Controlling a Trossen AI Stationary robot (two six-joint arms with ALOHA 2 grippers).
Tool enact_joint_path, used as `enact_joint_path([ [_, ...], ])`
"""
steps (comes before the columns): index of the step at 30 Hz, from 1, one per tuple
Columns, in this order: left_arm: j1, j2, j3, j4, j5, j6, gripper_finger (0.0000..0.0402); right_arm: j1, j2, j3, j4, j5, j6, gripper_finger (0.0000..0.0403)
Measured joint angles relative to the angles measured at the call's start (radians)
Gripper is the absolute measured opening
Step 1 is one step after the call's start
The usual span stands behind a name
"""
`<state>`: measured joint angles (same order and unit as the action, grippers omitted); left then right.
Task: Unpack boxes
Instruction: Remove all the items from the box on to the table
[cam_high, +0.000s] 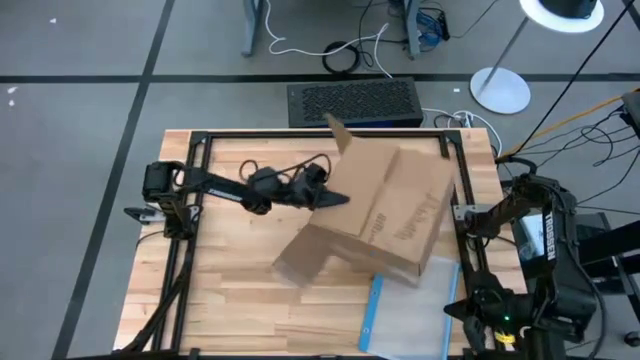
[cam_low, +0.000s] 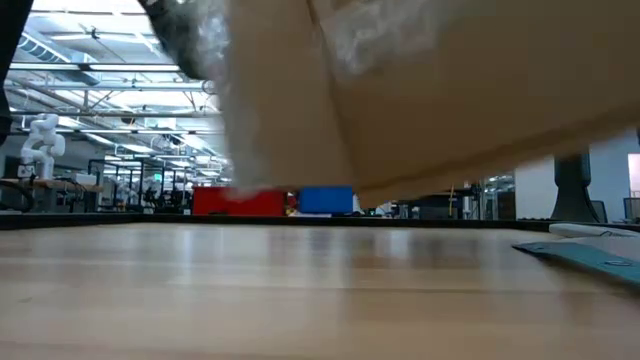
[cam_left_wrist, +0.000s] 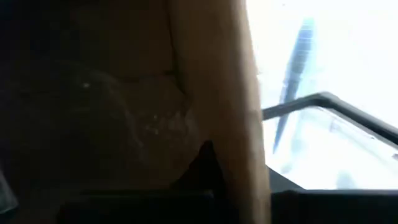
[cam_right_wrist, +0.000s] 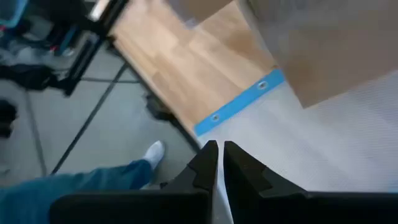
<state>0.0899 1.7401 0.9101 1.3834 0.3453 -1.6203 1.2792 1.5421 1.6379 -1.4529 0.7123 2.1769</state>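
We count one box (cam_high: 385, 215), one clear pouch with a blue edge (cam_high: 420, 310), one black grille-topped unit (cam_high: 352, 102) beyond the far edge of the table (cam_high: 240, 300), and two arms. The box is a brown cardboard carton held up right of center over the table, tilted, with one flap sticking up at the far side and another flap spread toward the near-left. In the low view its underside hangs clear of the tabletop, so it is wholly lifted. We can't see what's inside from above; the left wrist view looks into a dark cardboard interior with a pale crumpled shape we can't identify. The left gripper (cam_high: 335, 198) reaches in from the left to the box's open end, its visible fingertip on top of the box; its fingers are pressed together, pinching the cardboard. The right gripper (cam_right_wrist: 216, 163) sits at the table's near-right corner, over the pouch, fingers nearly together with nothing between them. The pouch lies flat, partly hidden from above by the box's near corner. A person's blue-trousered leg (cam_right_wrist: 74, 186) and white shoe show on the floor beside the table in the right wrist view.
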Motion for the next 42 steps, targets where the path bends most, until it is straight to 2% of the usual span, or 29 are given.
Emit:
enact_joint_path([
  [6, -0.013, -0.008, -0.031, 0.179, -0.094, 0.016, 0.0008, -0.112, 0.0, 0.0, -0.07, -0.144, 0.006, 0.0018],
  [12, -0.013, -0.015, -0.032, 0.177, -0.063, 0.03, 0.0008, -0.171, -0.001, -0.043, -0.103, -0.264, 0.022, 0.0018],
  [20, -0.02, -0.061, -0.031, 0.178, 0.06, -0.015, 0.0008, -0.179, -0.001, -0.168, 0.046, -0.276, 0.03, 0.0018],
  [25, -0.001, -0.1, -0.034, 0.179, 0.092, -0.031, 0.0008, -0.163, 0.0, -0.258, 0.166, -0.268, 0.029, 0.0018],
  [32, 0.011, -0.121, -0.035, 0.178, 0.131, -0.095, 0.0008, -0.147, 0.0, -0.327, 0.16, -0.276, 0.029, 0.0018],
  [35, 0.016, -0.139, -0.035, 0.178, 0.15, -0.124, 0.0008, -0.138, 0.0, -0.376, 0.176, -0.351, 0.033, 0.0018],
  [37, 0.014, -0.146, -0.035, 0.179, 0.155, -0.138, 0.0008, -0.137, 0.0, -0.41, 0.206, -0.354, 0.033, 0.0018],
  [42, 0.011, -0.158, -0.035, 0.178, 0.159, -0.152, 0.0008, -0.182, 0.0, -0.461, 0.229, -0.354, 0.028, 0.0018],
])
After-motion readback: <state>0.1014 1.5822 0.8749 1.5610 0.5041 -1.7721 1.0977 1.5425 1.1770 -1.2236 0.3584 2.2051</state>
